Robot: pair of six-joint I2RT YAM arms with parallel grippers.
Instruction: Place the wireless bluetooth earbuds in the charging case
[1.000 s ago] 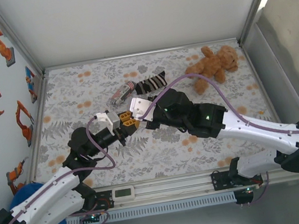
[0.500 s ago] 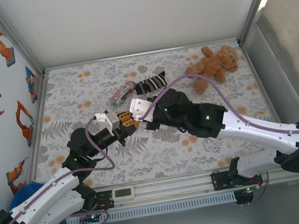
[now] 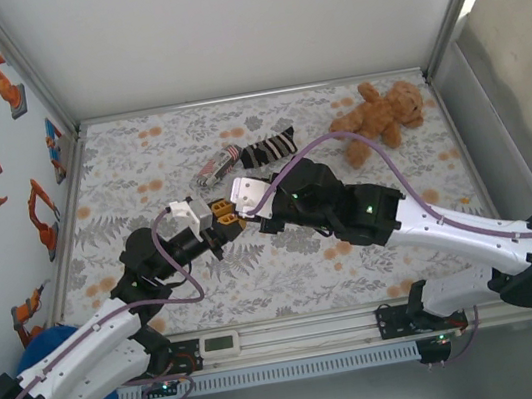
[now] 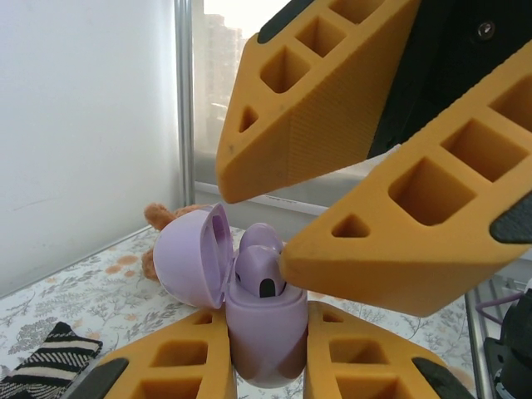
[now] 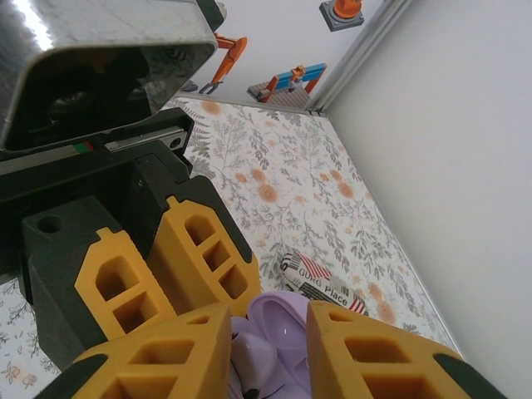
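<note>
My left gripper (image 4: 266, 317) is shut on the body of a pale purple charging case (image 4: 262, 341), which it holds upright with its lid (image 4: 187, 258) swung open to the left. Two purple earbuds sit in the case: one in front (image 4: 259, 274), one behind it (image 4: 264, 237). My right gripper (image 4: 253, 218) comes in from the upper right, jaws slightly apart, with nothing held. Its lower fingertip touches the front earbud. From the right wrist, the open lid (image 5: 287, 320) and an earbud (image 5: 258, 353) lie between the right gripper's (image 5: 268, 312) fingers. Both grippers meet mid-table, left gripper (image 3: 222, 213) and right gripper (image 3: 240, 218).
A brown teddy bear (image 3: 379, 116) lies at the back right of the flowered table (image 3: 141, 179). A striped black-and-white sock (image 3: 268, 146) and a printed packet (image 3: 213, 170) lie just behind the grippers. The walls close in the table on three sides.
The right gripper's jaws have parted a little over the case. Both arms have stayed almost in place, and the left gripper keeps its hold on the case.
</note>
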